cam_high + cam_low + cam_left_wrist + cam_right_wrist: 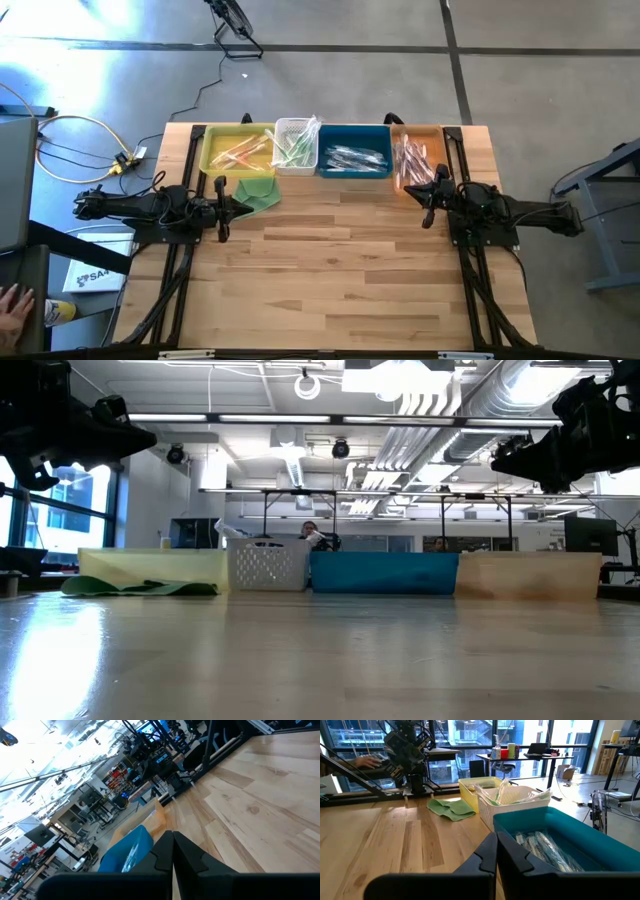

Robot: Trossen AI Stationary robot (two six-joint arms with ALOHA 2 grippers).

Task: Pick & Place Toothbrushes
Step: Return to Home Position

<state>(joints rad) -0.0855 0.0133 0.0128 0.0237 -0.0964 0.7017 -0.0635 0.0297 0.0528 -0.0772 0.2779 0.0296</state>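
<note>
While left claw (221, 207) and right claw (430, 197) sit clenched empty, thin clear-wrapped toothbrushes (545, 847) just ahead of the right look light, slippery: pinch mid-handle.

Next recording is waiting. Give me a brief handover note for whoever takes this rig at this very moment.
Left gripper: shut, empty, at the table's left side by the green cloth.
Right gripper: shut, empty, at the right side near the orange bin.
Toothbrushes: all lie in the far-edge row of yellow bin, white basket, blue bin and orange bin.
Done: none shows loose on the table.
Left: probably only homing the arms.
</note>
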